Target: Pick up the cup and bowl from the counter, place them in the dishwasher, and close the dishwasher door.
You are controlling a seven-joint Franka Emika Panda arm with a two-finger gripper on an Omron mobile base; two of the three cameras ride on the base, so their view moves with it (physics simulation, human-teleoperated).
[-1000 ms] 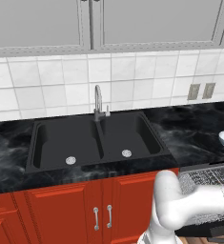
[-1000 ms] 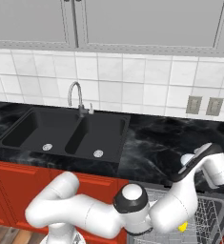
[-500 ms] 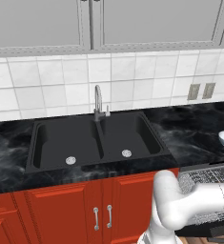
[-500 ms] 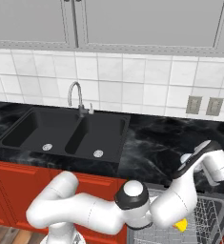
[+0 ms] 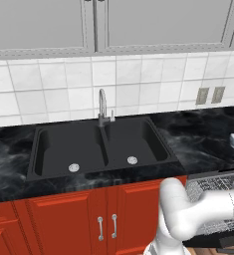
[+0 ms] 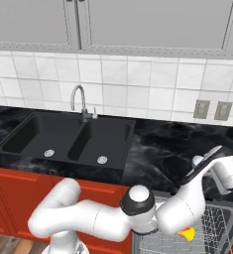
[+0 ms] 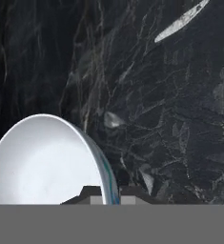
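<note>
The hand (image 7: 111, 193) is clenched on the bowl (image 7: 46, 162) rim, one fingertip either side, bowl held just above the counter (image 7: 170, 109). Thin rim grip (glossy too) could slip when lifted.

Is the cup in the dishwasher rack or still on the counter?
In the rack: the yellow cup lies on the dishwasher wire mesh, below the counter.

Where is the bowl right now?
The bowl is held just above the black counter, right of the sink at the left base view's right edge, with the pincer closed on its rim.
</note>
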